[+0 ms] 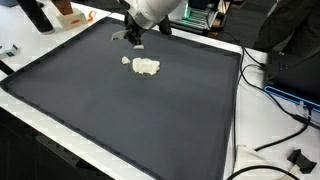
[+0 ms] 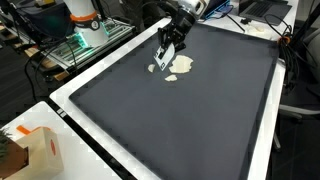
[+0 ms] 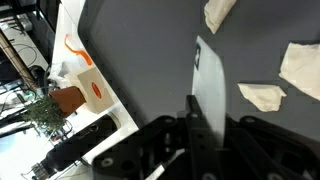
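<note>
The arm [image 1: 150, 10] hangs low over the dark mat [image 1: 120, 110] that covers the table [image 1: 262, 125]. Its jaws are just beside the big scrap [image 1: 147, 67], a pale, thin piece lying flat on the mat. A small scrap [image 1: 125, 61] lies just beside the big scrap, on the side nearest the jaws. In an exterior view a third bit [image 2: 172, 78] sits against the big scrap or very close to it.

The jaws are closed on a tool. The wrist view shows a thin, flat white blade held between them.

The pieces are thin and flat, so handling the big scrap well likely calls for sliding the blade under it at a shallow angle.
</note>
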Controlling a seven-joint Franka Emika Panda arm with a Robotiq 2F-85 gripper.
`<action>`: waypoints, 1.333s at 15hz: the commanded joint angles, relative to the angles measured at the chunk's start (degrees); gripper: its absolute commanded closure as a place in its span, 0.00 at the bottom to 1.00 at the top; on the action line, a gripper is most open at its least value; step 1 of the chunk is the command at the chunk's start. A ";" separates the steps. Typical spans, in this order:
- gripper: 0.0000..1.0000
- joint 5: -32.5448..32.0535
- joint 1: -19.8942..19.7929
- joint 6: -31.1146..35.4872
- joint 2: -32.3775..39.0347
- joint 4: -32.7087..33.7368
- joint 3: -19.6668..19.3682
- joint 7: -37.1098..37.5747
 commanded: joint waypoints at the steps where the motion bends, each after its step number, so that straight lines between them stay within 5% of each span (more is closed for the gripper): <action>1: 0.99 1.11 -1.80 4.42 -3.25 -3.60 1.10 -5.16; 13: 0.99 14.66 -5.57 21.18 -9.91 -8.53 0.41 -26.35; 20: 0.99 30.87 -8.24 28.45 -12.14 -10.44 0.45 -42.60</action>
